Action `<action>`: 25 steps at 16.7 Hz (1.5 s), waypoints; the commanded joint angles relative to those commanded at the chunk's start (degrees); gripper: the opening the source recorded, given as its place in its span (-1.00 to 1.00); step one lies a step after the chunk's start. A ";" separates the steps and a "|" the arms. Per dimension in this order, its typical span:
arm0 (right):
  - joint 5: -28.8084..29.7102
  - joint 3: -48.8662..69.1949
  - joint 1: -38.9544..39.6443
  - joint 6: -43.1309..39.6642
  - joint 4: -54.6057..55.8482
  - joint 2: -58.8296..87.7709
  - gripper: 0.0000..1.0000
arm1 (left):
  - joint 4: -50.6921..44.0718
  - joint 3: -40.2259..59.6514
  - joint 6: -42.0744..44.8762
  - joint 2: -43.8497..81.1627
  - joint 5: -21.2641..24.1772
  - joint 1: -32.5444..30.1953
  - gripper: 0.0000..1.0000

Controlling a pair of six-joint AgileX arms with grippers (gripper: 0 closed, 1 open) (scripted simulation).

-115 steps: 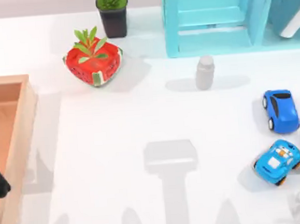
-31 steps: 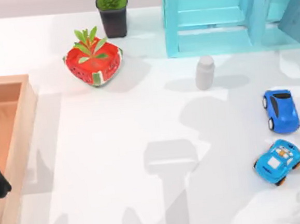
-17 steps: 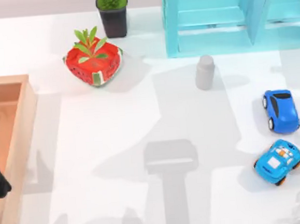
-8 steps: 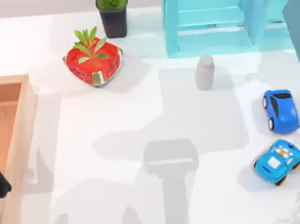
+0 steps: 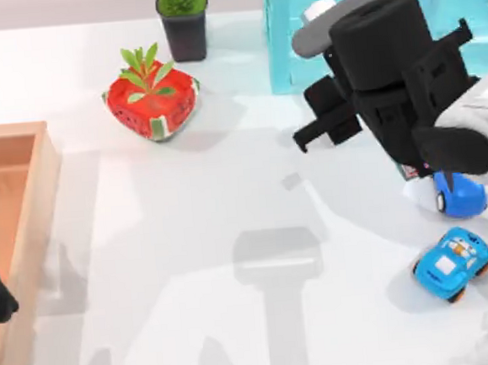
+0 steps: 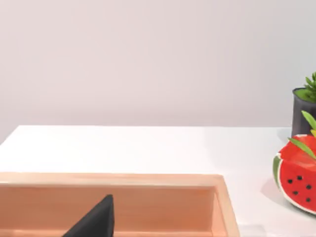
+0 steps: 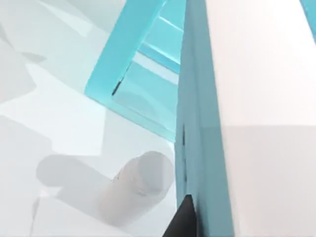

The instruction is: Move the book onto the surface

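Matt wooden tray (image 5: 26,208), glossy toy cars (image 5: 452,263)

Desk (image 5: 189,237): plain white. Book (image 7: 202,123): teal-blue cover, white page edges. Shelf unit (image 5: 300,34): bright turquoise. Right arm (image 5: 388,78): black with white section. Tray (image 5: 18,217): light brown wood. Watermelon-shaped pot (image 5: 151,101): red, black seeds, green-white rind, green leaves. Second pot (image 5: 185,31): black, green plant. Bottle (image 7: 138,185): pale grey. Toy car (image 5: 459,198): solid blue. Other toy car (image 5: 451,263): lighter blue, white markings.

Right arm (image 5: 388,78): matte black cylindrical housing with boxy black brackets (white shell toward the wrist), grey cap
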 joint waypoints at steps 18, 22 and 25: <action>38.01 5.23 40.01 -29.35 -1.28 21.88 -1.00 | 0.00 0.00 0.00 0.00 0.00 0.00 1.00; 38.57 5.97 40.64 -28.31 -3.29 21.95 -1.00 | 0.00 0.00 0.00 0.00 0.00 0.00 1.00; 38.69 6.23 40.92 -27.96 -4.02 22.00 -1.00 | 0.00 0.00 0.00 0.00 0.00 0.00 1.00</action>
